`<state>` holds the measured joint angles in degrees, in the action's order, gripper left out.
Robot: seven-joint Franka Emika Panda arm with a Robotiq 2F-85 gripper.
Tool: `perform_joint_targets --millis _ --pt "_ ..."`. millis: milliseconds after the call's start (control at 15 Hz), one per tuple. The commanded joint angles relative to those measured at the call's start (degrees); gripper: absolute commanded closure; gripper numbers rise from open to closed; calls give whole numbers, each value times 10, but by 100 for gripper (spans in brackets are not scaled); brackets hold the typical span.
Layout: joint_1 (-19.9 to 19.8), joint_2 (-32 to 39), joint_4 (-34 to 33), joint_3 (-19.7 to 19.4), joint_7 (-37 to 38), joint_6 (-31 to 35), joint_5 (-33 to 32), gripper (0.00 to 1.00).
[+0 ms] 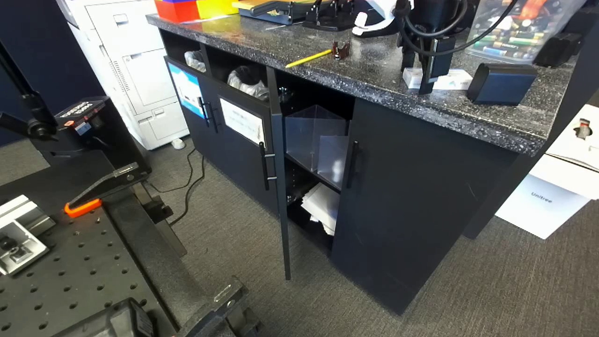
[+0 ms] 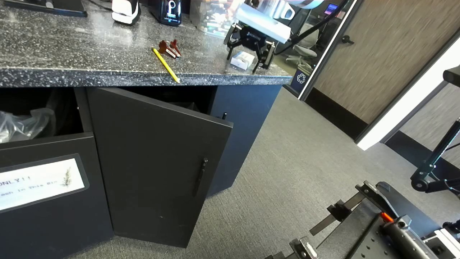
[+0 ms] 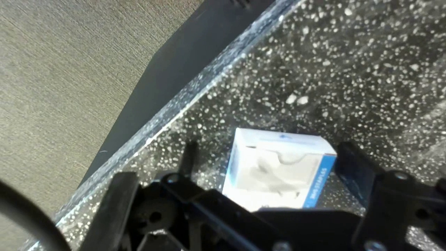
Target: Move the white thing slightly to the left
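I see the robot's pale arm (image 2: 276,8) at the top of an exterior view, its black jaws hanging below and pointing downward; there and in the wrist view they stand spread wide, facing each other.

Dark bench (image 2: 107,46) with pale specks. Near its right front corner, in both exterior views, sits a white box (image 3: 275,170) with a blue stripe lettered "staples". Farther left, a yellow pencil (image 2: 166,65) lies with one end at the front edge, just beside a dark-red staple remover (image 2: 165,48). A clear tub (image 2: 201,18) stands farther back; red and yellow boxes (image 1: 175,11) stand by the left front corner.
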<state>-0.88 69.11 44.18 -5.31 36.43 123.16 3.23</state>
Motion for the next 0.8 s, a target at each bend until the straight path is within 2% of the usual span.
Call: perform_joint_targets --millis 0,133,333,533,733 --pt "0 80 -135 -3 13 -62 -5 25" --pt "4 82 -144 -9 11 -66 -11 34" --pt "7 86 -164 -13 8 -78 -19 58" --pt "16 82 -166 -21 4 -89 -36 64" --pt "34 74 -166 -28 -7 -102 -61 64"
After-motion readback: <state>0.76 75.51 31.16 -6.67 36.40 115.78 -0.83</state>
